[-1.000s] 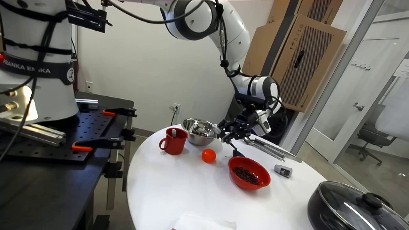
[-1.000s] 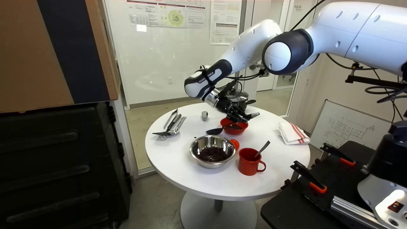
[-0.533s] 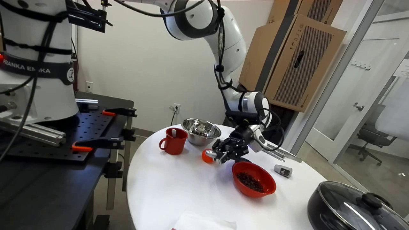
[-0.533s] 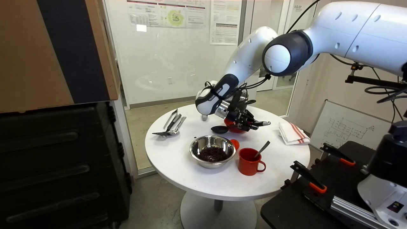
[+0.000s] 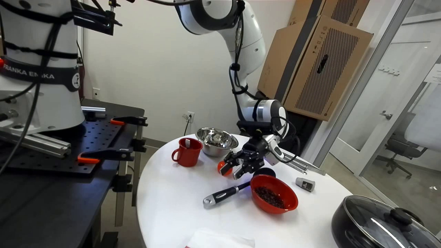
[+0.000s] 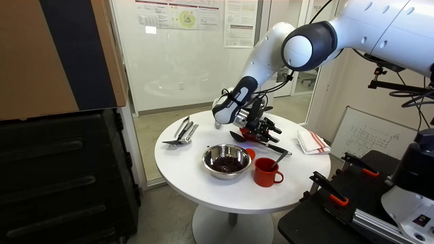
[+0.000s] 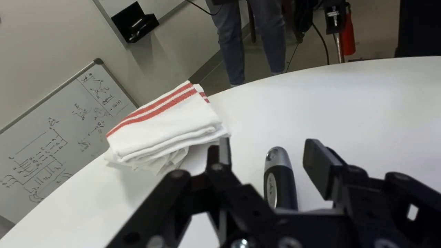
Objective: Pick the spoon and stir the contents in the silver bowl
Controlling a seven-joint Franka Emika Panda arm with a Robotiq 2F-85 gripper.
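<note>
The black spoon (image 5: pixel 224 195) lies on the white table, its grey-tipped handle pointing away from the red bowl. Its scoop (image 6: pixel 237 137) rests beside that bowl. My gripper (image 5: pixel 231 173) stands open just above the spoon, jaws apart. In the wrist view the handle (image 7: pixel 280 182) shows between the two fingers and touches neither. The silver bowl (image 6: pixel 226 175) sits apart from the spoon, with dark bean-like contents (image 6: pixel 227 164) inside. Part of the spoon's neck is hidden behind the gripper in an exterior view.
Close to the spoon stands the red bowl (image 5: pixel 263 205) with dark beans. An orange ball (image 6: pixel 251 153) and a red mug (image 6: pixel 265 176) are by the silver bowl. Also around are a folded towel (image 7: pixel 165 127), metal utensils (image 6: pixel 183 134), a grey shaker (image 5: pixel 305 184) and a lidded pot (image 5: pixel 355 224).
A second ago my shut gripper held the spoon. It moved with it past the orange ball, and the red bowl shifted slightly. Now the jaws have opened and the spoon lies on the table.
</note>
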